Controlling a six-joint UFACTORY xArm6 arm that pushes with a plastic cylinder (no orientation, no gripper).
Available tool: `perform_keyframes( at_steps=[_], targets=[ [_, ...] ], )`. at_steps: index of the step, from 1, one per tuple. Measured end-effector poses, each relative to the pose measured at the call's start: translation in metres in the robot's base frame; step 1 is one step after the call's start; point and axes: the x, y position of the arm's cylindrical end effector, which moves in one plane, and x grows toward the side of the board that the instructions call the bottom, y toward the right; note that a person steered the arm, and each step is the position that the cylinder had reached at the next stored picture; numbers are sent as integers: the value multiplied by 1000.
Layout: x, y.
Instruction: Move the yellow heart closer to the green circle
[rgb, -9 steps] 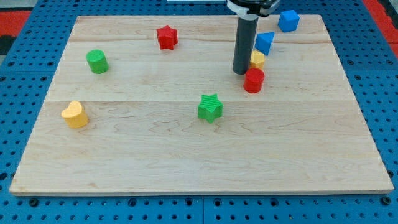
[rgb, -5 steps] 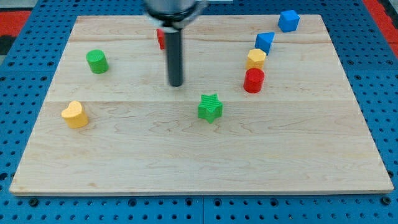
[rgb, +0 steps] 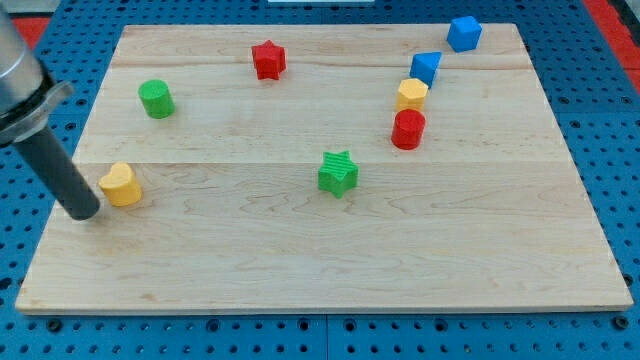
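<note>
The yellow heart (rgb: 120, 185) lies near the board's left edge, below the middle. The green circle (rgb: 156, 98) stands above it and slightly to the right, about a quarter of the board's height away. My tip (rgb: 82, 213) rests on the board just left of and slightly below the yellow heart, almost touching it. The rod leans up toward the view's top left.
A red star (rgb: 268, 59) sits near the top centre. A green star (rgb: 338, 173) lies mid-board. A red cylinder (rgb: 408, 129), a yellow block (rgb: 411, 95) and a blue block (rgb: 426, 68) cluster at the right. Another blue block (rgb: 463, 33) is at the top right.
My tip has swept from beside the red cylinder at the right, across the middle, to the left edge next to the yellow heart. No block has moved.
</note>
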Motion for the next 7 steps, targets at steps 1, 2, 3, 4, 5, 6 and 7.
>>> perform_keyframes(
  at_steps=[1, 2, 3, 4, 5, 6, 7],
  targets=[
    [-10, 33],
    [-41, 34],
    [-61, 37],
    [-67, 30],
    [-84, 32],
    [-97, 45],
    [-106, 70]
  ],
)
